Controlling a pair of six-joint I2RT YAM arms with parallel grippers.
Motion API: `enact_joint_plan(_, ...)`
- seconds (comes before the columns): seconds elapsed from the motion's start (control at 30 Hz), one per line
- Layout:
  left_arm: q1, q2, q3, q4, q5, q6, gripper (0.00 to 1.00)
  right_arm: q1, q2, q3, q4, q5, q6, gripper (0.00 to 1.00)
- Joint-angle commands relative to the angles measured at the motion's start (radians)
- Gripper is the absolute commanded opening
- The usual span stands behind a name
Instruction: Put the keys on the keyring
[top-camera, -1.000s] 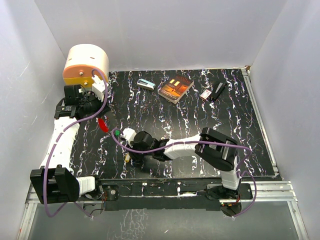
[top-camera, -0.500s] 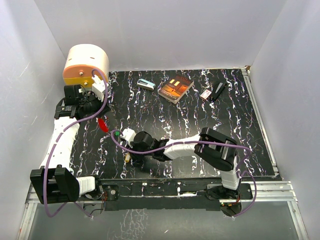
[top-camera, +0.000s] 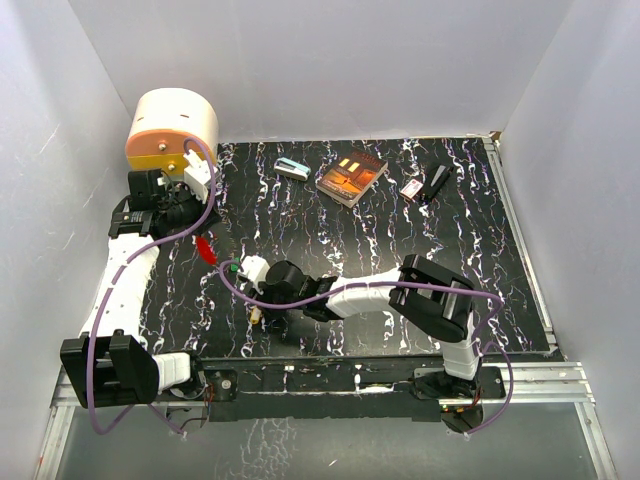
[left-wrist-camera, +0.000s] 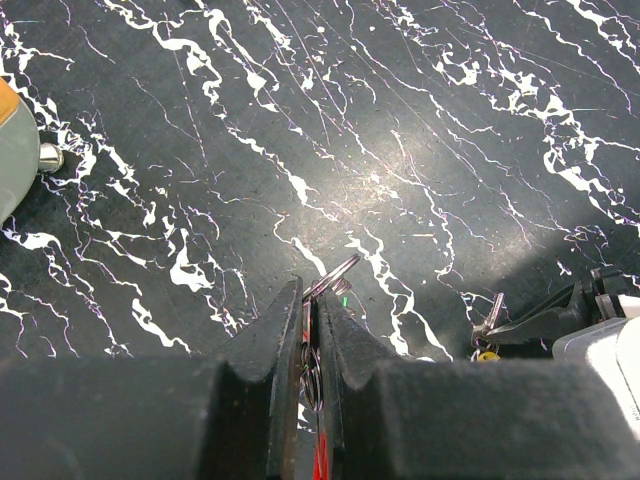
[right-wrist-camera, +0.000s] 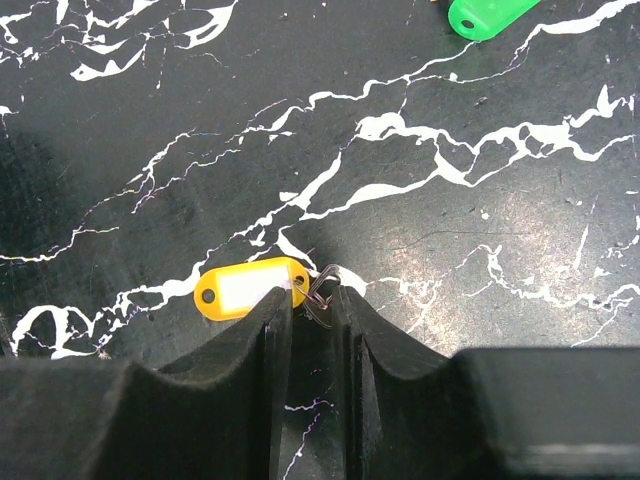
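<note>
My left gripper hovers at the mat's left side, shut on the keyring, whose loop pokes out past the fingertips; a red key tag hangs from it. In the left wrist view the left gripper pinches ring and red tag together. My right gripper is low on the mat near the front left. In its wrist view the right gripper is still part open around the small ring of the yellow key, whose tag lies flat on the mat. A green key lies loose just beyond.
A book, a teal-and-white box, a red-and-white box and a black object sit along the mat's far edge. A round cream and orange container stands at the far left corner. White walls close in three sides.
The right wrist has shifted very slightly to the left over the yellow key. The left arm and the keyring have stayed put.
</note>
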Motion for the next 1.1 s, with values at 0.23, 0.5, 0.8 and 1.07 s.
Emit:
enact_joint_plan(0.23,0.007,-0.038,0.007,0.000,0.030,0.008,0.00,-0.001,0.017,0.035,0.092,-0.003,-0.046,0.28)
enact_joint_plan(0.5,0.008,-0.037,0.000,0.014,0.030,0.002,0.00,0.000,0.040,0.049,0.090,-0.017,-0.046,0.22)
enact_joint_plan(0.8,0.007,-0.038,-0.005,0.011,0.026,0.011,0.00,0.000,0.001,0.012,0.121,0.020,-0.041,0.08)
enact_joint_plan(1.07,0.007,-0.027,0.053,-0.120,0.213,0.122,0.00,0.000,-0.207,-0.099,0.153,0.100,-0.026,0.08)
